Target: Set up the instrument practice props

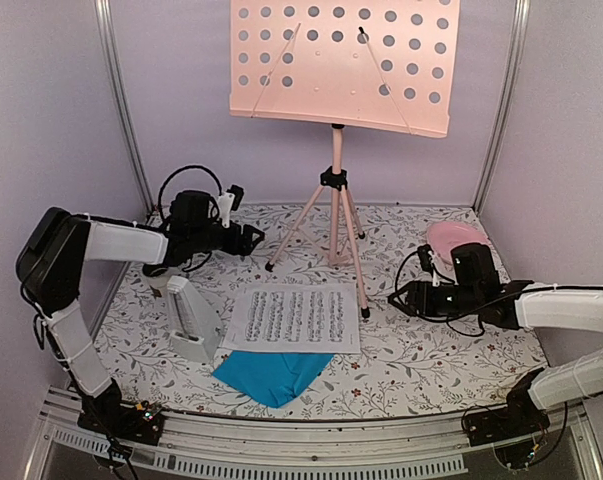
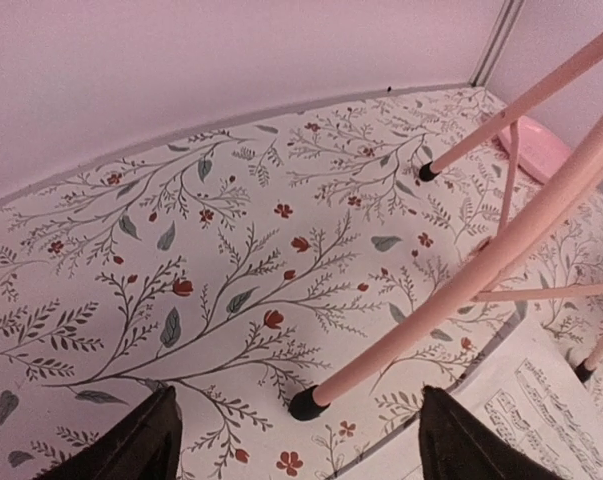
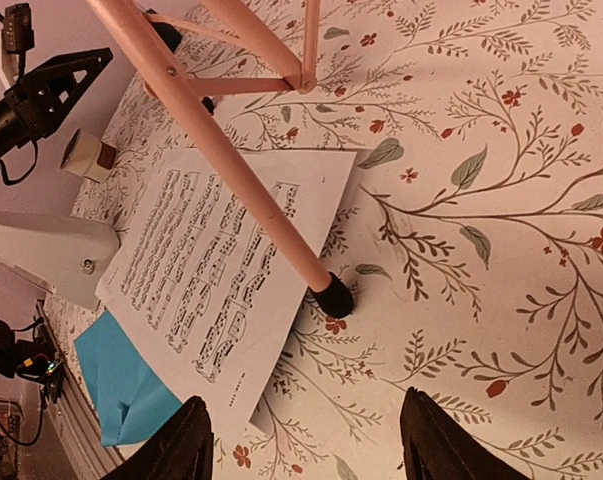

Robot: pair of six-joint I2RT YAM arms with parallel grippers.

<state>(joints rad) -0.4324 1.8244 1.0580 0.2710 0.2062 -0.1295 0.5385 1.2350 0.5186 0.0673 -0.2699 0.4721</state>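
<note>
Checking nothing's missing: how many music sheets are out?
1: the white sheet lies beside the stand; the blue cloth pokes from under the white's near edge. Others could hide beneath.

The stand [image 1: 336,180] had smooth, satin-painted tubes and black rubbery feet [image 3: 333,297]. The white sheet [image 1: 291,318] looked like matt paper; the blue piece, soft cloth; the metronome [image 1: 189,320], matt plastic.
</note>
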